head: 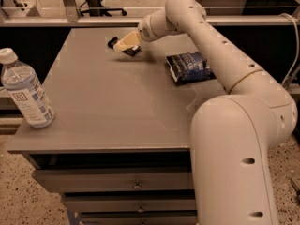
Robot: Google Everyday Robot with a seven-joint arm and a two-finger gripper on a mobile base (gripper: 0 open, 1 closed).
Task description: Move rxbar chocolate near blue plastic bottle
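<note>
rxbar chocolate (112,42), where is it lying?
— Flat on the grey table (117,111), at the far side and a little left of the middle. Only its dark ends show, one to the left of the gripper (125,44) and one to its lower right.
— So the gripper is on it?
— It is right over the bar, low at the tabletop, at the end of the pale arm (211,46) that reaches in from the right. Whether it is parted or clamped on the bar I cannot tell.
— And the blue plastic bottle (27,96)?
— Upright at the near left corner of the table with its white cap on. It is well apart from the bar, with most of the tabletop between them.
— Anything else up there?
— A blue snack bag (189,67) lies flat to the right of the bar, near the table's right edge and just beside the arm. Under the top there are drawers (136,185)
</note>
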